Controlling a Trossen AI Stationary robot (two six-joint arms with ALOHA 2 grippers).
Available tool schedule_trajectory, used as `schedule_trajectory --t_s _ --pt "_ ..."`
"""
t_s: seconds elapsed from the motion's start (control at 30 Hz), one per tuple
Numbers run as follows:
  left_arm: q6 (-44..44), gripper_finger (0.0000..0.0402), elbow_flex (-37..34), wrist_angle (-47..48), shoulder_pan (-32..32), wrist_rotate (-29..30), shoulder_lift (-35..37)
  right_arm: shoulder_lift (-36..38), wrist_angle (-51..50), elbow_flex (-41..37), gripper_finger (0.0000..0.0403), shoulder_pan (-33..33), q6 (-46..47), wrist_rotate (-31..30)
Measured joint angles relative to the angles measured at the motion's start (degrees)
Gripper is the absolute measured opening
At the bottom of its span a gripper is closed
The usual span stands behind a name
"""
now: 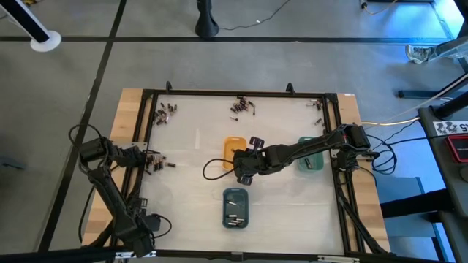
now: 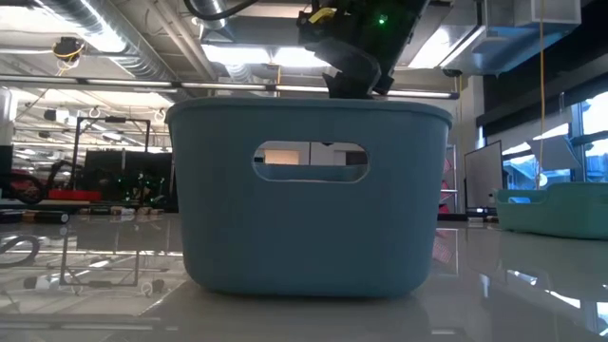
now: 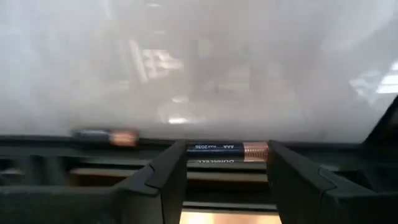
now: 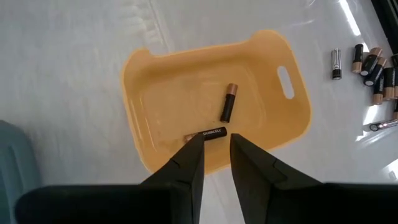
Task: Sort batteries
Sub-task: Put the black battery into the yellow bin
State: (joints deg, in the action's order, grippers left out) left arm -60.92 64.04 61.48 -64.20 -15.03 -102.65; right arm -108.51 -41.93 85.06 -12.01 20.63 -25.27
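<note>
My left gripper (image 3: 227,180) is at the table's left edge (image 1: 151,162), shut on one black and copper AAA battery (image 3: 227,149). A blurred second battery (image 3: 107,135) lies on the table past it. My right gripper (image 4: 216,155) hovers over the orange tray (image 4: 273,81), its fingers a narrow gap apart with nothing between them. Two batteries (image 4: 228,102) (image 4: 211,134) lie on that tray's floor. More batteries lie in groups at the far left (image 1: 164,111), far middle (image 1: 243,107) and far right (image 1: 318,104). My left gripper has the battery lengthwise between its two fingers. The copper end (image 3: 256,149) is against one finger and the black end (image 3: 194,149) against the other. The fingers slant steeply down from above. The battery lies level between them; whether it is clear of the table I cannot tell.
The slate-blue tray (image 1: 235,207) holds a few batteries near the front edge and fills the low view (image 2: 309,199). The green tray (image 1: 311,157) sits under the right arm. A black frame (image 1: 241,93) borders the white table. A cable (image 1: 213,169) attached to my right gripper's wrist loops beside the orange tray.
</note>
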Motion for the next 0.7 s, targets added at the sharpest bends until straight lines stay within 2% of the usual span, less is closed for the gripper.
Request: schedule_trajectory --t_s 0.17,0.3,0.47,0.7 --pt "3.9 0.0179 3.5 6.1 2.4 7.5 0.0 0.0 -0.3 0.0 0.0080 0.0 -1.3 -0.5" --pt "6.3 0.0180 4.7 7.8 6.3 15.4 0.1 0.0 -4.7 1.9 0.0080 0.0 -1.2 -1.0" --pt "12.4 0.0182 5.2 8.1 14.5 25.3 0.1 2.3 -11.7 3.2 0.0080 0.0 0.9 -5.0" --pt "21.7 0.0183 5.3 7.7 28.2 41.4 3.5 11.5 -20.6 1.6 0.0080 0.0 7.1 -9.9"
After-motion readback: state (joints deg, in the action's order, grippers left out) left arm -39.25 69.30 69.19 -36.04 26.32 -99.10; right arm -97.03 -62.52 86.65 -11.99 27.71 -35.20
